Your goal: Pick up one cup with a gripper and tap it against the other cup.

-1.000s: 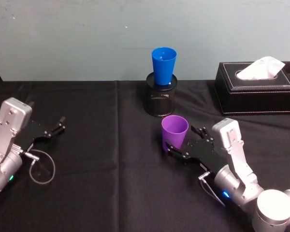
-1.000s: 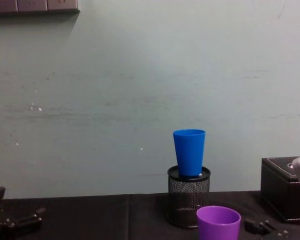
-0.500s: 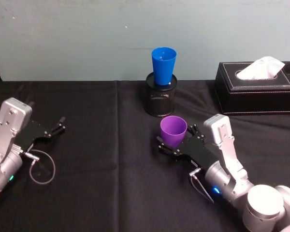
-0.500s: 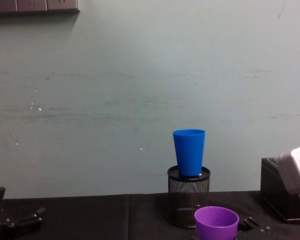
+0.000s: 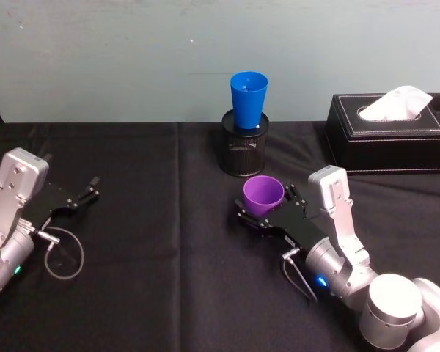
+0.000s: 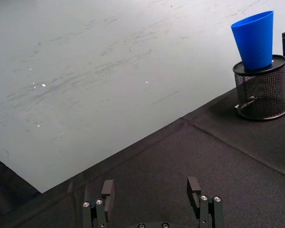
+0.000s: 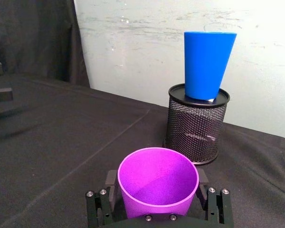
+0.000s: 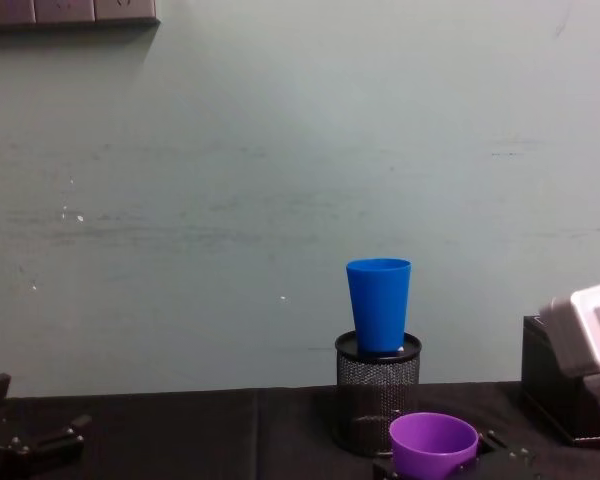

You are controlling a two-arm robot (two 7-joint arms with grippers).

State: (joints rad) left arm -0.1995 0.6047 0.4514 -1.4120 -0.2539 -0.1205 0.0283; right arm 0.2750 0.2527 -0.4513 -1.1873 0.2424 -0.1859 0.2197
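One small shift marks the last second: the right hand [image 5: 268,211], open around the purple cup [image 5: 263,195] with a finger on either side of it, has pushed it slightly toward the upper left of the head view. That brings it closer to the black mesh pen holder [image 5: 243,150], and the arm behind it has swung round. Over the last half second the cup has hardly moved. It is upright, mouth up, just right of the frame's centre, near the holder but apart from it. Whether its base is off the table [image 5: 169,293] I cannot tell. The blue cup [image 5: 248,99] stands on top of the holder, unmoved, and in the chest view its wall is well above the purple rim. So the grasp has yet to close, and the tap probably needs a lift as well as a reach forward. The left hand [image 5: 81,196], fingers apart and empty, lies at the left of the head view
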